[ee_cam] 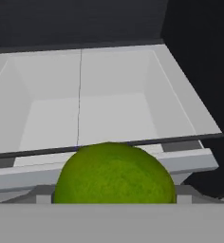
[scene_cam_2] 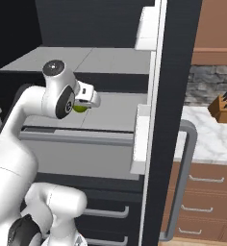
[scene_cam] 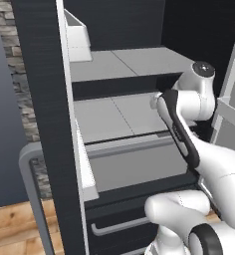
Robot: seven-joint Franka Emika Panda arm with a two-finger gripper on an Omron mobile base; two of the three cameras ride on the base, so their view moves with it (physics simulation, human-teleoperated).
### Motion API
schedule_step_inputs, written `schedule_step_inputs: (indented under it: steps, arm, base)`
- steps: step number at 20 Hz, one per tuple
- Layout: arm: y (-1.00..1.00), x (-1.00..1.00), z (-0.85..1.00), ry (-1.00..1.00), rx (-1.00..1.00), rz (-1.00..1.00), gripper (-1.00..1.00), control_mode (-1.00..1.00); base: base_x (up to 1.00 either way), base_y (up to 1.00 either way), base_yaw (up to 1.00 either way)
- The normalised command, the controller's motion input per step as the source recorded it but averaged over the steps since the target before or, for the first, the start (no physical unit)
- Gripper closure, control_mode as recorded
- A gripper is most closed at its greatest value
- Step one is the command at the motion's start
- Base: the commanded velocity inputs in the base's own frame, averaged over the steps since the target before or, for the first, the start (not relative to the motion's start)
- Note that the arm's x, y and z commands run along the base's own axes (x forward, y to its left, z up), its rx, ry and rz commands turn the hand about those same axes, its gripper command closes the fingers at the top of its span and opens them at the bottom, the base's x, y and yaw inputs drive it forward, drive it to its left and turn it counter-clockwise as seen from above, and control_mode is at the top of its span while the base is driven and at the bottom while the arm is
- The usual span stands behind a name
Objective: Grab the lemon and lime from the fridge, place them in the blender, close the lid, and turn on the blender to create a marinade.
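Reaching into the open fridge (scene_cam: 117, 112), over the pale grey middle shelf (scene_cam_2: 113, 113). Tool (scene_cam_2: 89, 102) at the end of the white arm (scene_cam_2: 19, 125), pointing toward 3 o'clock in the right base view. Lime (scene_cam_2: 80, 108) tucked right at the tool, a bright green sliver showing just under the white wrist there. Same lime (ee_cam: 114, 175) large at 6 o'clock in the hand view, right at the tool's end. Jaws spread wide; whether clamped on the lime or merely around it, cannot tell, as the fingertips stay hidden. Pale grey drawer (ee_cam: 99, 102) beyond the lime in the hand view, toward 12 o'clock. Upper shelf (scene_cam: 124, 62) above, dark back wall behind. White door bin (scene_cam: 79, 37) at 11 o'clock in the left base view, fixed to the dark-edged door. Grey door handle (scene_cam_2: 182, 178) at 4 o'clock in the right base view. Beyond it, a knife block (scene_cam_2: 224, 108) at 3 o'clock on the pale marbled surface (scene_cam_2: 207, 134), wooden cabinets (scene_cam_2: 207, 202) beneath.
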Motion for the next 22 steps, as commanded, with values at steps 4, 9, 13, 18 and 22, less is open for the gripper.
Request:
schedule_step_inputs:
  steps: [4,9,13,18,22]
  arm:
    - [0.04,-0.2,-0.44,0.13,-0.02,0.0,1.0,-1.0]
    - [0.01,-0.36,-0.08,0.02,0.0,0.0,1.0,-1.0]
    - [0.0,-0.16,0.0,0.0,0.0,0.0,1.0,1.0]
    - [0.0,0.0,0.0,0.0,0.0,0.0,1.0,1.0]
    - [0.0,0.0,0.0,0.0,0.0,0.0,1.0,1.0]
  base:
    - [0.0,0.0,0.0]
    - [0.0,0.0,0.0]
    - [-0.51,0.0,0.0]
    - [-0.78,0.03,0.03]
    - [-0.59,0.22,0.17]
